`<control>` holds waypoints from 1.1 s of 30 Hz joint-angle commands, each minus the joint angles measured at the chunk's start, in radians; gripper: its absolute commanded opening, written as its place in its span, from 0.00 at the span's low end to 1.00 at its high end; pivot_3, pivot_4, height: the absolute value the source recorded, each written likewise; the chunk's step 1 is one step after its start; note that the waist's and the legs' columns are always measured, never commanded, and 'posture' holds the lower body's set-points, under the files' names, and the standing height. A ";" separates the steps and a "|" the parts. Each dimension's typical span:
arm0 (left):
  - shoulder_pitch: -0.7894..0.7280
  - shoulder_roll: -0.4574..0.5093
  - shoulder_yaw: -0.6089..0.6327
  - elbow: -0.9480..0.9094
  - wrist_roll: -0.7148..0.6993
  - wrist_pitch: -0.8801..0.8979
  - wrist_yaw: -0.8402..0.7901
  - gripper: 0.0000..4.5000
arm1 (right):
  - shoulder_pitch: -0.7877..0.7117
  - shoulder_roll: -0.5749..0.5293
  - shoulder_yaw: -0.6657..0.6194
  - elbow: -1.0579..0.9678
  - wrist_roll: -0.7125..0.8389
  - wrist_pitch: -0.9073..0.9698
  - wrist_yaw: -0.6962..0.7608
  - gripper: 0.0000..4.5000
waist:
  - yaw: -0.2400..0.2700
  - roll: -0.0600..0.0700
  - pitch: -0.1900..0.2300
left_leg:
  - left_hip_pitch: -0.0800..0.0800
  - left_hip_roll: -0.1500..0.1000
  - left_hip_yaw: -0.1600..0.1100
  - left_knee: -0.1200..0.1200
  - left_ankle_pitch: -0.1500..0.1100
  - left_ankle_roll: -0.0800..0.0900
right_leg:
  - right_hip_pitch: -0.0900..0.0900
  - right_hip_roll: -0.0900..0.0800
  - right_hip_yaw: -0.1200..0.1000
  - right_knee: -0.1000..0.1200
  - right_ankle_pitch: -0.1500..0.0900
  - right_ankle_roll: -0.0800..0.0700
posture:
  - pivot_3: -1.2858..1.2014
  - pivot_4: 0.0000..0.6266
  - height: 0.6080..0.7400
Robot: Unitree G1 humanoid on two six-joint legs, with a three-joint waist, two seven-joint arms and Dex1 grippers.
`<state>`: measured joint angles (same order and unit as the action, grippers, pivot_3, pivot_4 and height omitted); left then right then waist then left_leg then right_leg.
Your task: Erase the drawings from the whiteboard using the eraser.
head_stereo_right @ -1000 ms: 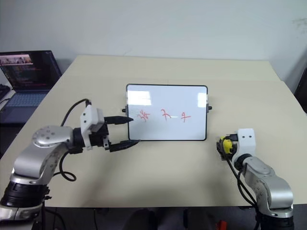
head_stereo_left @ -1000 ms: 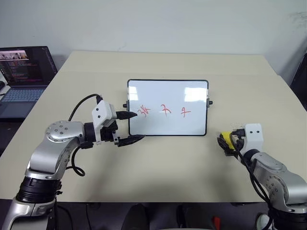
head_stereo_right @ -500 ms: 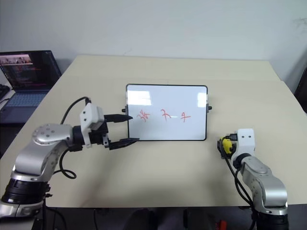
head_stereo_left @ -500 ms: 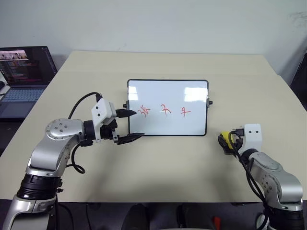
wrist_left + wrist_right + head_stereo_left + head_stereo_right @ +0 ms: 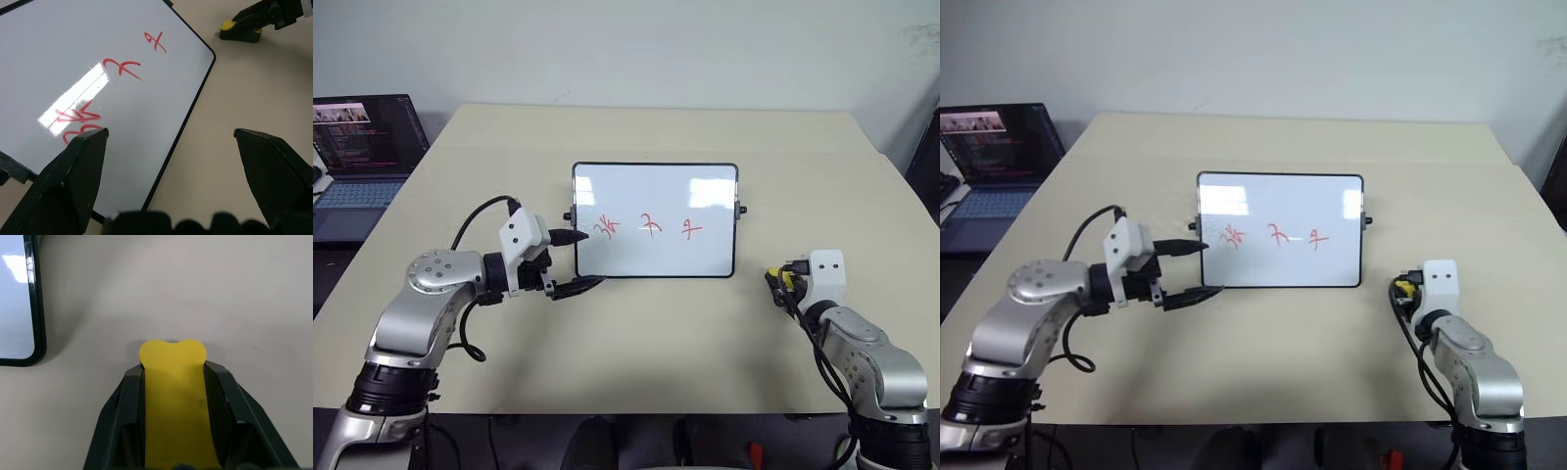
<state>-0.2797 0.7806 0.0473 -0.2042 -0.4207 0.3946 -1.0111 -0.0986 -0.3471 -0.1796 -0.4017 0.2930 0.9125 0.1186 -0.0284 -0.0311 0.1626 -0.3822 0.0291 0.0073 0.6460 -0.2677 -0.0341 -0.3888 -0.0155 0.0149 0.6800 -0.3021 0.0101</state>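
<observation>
From the head views I take the whiteboard as my landmark, propped up mid-table. My left gripper sits at the board's left edge with its fingers spread, one over the board beside the first of the drawings, the other off the near edge; I judge it is there to steady the board. My right gripper rests on the table just right of the board's near right corner, pinching the eraser, little of which shows past the wrist. A laptop stands far left of the board, cut off by the frame.

In the left wrist view the three red scribbles run along the board, glare washing over the nearest. The eraser lies beyond the board's corner, the right gripper's tips on it.

In the right wrist view the fingers are pressed against the yellow block's sides, ready to lift. Its dark part is hidden.
</observation>
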 commanded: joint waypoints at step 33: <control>0.271 0.038 0.242 -0.139 -0.008 0.153 0.197 1.00 | -0.747 0.101 0.675 0.436 -0.376 -0.558 0.425 0.29 | -0.002 0.000 0.001 | -0.001 0.000 -0.003 0.000 0.000 0.000 | -0.001 -0.003 -0.004 0.001 0.000 -0.002 | 0.52 0.24 1.00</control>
<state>0.0045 0.7989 0.2794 -0.3386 -0.4341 0.5745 -0.8029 -0.8122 -0.2534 0.4998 0.0186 -0.0594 0.3988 0.5489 -0.0302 -0.0308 0.1637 -0.3829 0.0289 0.0042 0.6462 -0.2677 -0.0341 -0.3896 -0.0184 0.0102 0.6809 -0.3024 0.0082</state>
